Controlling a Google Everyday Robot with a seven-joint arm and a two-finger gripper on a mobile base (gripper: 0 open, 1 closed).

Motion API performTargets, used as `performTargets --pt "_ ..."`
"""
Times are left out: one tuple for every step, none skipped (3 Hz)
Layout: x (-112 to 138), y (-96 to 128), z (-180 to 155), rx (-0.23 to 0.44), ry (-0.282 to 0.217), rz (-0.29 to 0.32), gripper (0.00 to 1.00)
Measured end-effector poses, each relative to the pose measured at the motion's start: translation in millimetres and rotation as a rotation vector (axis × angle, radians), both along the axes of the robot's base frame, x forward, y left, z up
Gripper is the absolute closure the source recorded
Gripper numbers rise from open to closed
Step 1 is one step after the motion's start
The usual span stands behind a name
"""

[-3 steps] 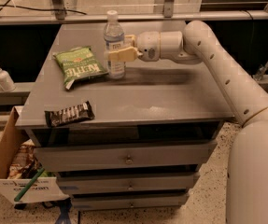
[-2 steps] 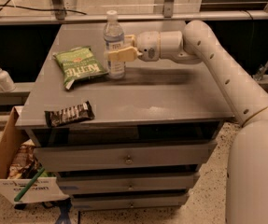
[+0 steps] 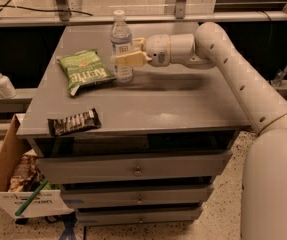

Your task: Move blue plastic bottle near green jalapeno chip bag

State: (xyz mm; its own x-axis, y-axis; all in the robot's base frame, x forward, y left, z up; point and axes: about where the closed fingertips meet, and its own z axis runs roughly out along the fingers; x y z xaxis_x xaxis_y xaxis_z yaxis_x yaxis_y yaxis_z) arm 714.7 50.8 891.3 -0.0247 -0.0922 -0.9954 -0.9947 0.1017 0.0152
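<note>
Grey desk (image 3: 183, 109) with drawers (image 3: 138, 169) carries a green chip bag (image 3: 85, 71) at back left and a dark snack bar (image 3: 74, 122) near the front left edge. A clear bottle (image 3: 120, 34) stands upright just right of the bag. On a ledge to the left sits a pump bottle (image 3: 3, 82). The white arm (image 3: 243, 84) reaches in level from the right, and its tool (image 3: 127, 51) is opening at the bottle at label height.

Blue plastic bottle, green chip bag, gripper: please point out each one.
Tall clear bluish plastic bottle (image 3: 120, 45), camera view, label.
Flat light-green crinkly chip bag (image 3: 85, 72), camera view, middle.
Gripper (image 3: 129, 53), camera view, front end, at the bottle.
</note>
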Motion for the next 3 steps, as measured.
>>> performTargets --pt "-3 -3 4 -0.019 -0.021 0.028 0.0" --pt "-5 -7 10 -0.034 -0.041 0.037 0.0" --pt "2 -21 21 -0.044 -0.073 0.011 0.0"
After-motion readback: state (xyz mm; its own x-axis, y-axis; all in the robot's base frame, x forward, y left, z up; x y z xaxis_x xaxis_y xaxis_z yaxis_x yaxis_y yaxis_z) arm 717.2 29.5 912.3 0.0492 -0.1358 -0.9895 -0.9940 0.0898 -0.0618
